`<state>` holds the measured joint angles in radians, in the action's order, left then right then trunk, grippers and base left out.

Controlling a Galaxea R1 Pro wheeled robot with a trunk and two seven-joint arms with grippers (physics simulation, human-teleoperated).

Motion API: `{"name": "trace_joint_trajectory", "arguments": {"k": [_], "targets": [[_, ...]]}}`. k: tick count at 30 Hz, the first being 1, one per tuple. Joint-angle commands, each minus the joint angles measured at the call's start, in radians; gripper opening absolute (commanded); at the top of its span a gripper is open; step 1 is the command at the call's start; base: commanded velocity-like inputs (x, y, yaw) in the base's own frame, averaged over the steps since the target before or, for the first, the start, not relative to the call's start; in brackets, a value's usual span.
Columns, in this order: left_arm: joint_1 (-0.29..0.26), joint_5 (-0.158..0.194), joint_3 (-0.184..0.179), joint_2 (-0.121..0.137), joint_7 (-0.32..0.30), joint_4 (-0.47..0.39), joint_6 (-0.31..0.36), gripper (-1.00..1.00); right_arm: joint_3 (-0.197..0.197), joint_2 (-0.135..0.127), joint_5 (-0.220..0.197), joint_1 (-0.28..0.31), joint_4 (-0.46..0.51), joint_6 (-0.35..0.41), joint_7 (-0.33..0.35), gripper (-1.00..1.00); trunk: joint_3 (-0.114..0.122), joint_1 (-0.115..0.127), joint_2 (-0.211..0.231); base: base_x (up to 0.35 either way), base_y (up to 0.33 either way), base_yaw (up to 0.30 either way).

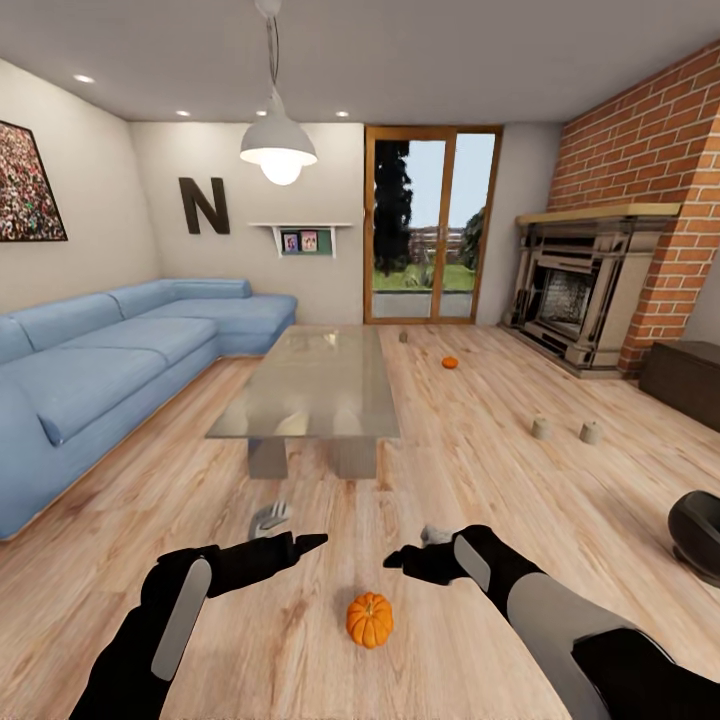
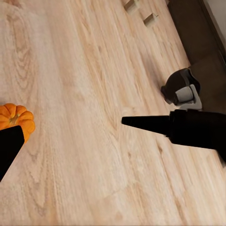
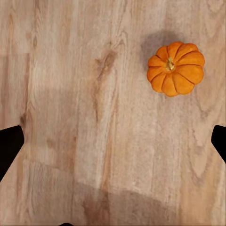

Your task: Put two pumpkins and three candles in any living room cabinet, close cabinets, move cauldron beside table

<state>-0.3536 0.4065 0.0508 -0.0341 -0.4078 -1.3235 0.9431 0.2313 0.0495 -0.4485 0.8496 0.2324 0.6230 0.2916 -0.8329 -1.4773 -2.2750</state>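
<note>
Two pumpkins (image 1: 370,619) unstowed: one on floor between the empty, spread left claw (image 1: 300,543) and right claw (image 1: 405,556); candles (image 1: 541,427), cauldron (image 1: 697,531) also pending.

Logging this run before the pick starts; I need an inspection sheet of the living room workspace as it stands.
Surface: wood floor, bare around the near pumpkin.
Job's things: near pumpkin on floor between both arms; far pumpkin right of coffee table; two candles on floor, a third further back; cauldron lying tipped at right; cabinet by fireplace.
Clutter: nothing seen.
Grippers: left end effector open; right end effector open, empty.
Cables: nothing seen.
Surroundings: blue sofa, brick fireplace, glass doors.
</note>
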Motion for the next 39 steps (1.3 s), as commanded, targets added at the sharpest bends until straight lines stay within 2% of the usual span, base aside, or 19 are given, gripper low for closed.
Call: {"name": "trace_joint_trajectory", "arguments": {"k": [1,5,13,21,26,32,34,39], "targets": [[-0.001,-0.003,0.003,-0.001,-0.006,0.000,0.006,1.00,0.004,0.000,0.002,0.000,0.001,0.003,0.028,1.00,-0.004,-0.004,-0.008,0.000,0.000,0.000],[-0.001,-0.003,0.003,-0.001,-0.006,0.000,0.006,1.00,0.005,-0.002,0.002,0.000,0.001,0.004,0.054,1.00,-0.017,-0.019,-0.036,0.000,0.000,0.000],[-0.001,-0.003,0.004,-0.001,-0.007,0.000,0.006,1.00,0.006,-0.005,0.002,0.000,0.001,0.003,0.058,1.00,-0.042,-0.050,-0.092,0.000,0.000,0.000],[-0.001,-0.002,0.004,-0.001,-0.007,0.000,0.006,1.00,0.006,-0.005,0.006,-0.001,0.001,0.004,0.047,1.00,-0.067,-0.080,-0.148,0.000,0.000,0.000],[-0.001,-0.002,0.004,0.000,-0.008,-0.016,0.006,1.00,0.008,-0.005,0.008,-0.001,0.000,0.004,0.008,1.00,-0.089,-0.100,-0.183,0.000,0.000,0.000],[-0.001,-0.002,0.004,0.000,-0.008,-0.024,0.006,1.00,0.008,-0.005,0.007,-0.001,0.001,0.004,0.002,1.00,-0.117,-0.123,-0.225,0.000,0.000,0.000],[-0.001,-0.002,0.004,0.000,-0.008,-0.025,0.006,1.00,0.009,-0.005,0.008,-0.001,0.001,0.004,0.002,1.00,-0.128,-0.124,-0.225,0.000,0.000,0.000],[-0.001,-0.001,0.006,0.000,-0.008,-0.025,0.008,1.00,0.009,-0.005,0.008,-0.001,0.000,0.004,0.001,1.00,-0.136,-0.124,-0.225,0.000,0.000,0.000]]}}
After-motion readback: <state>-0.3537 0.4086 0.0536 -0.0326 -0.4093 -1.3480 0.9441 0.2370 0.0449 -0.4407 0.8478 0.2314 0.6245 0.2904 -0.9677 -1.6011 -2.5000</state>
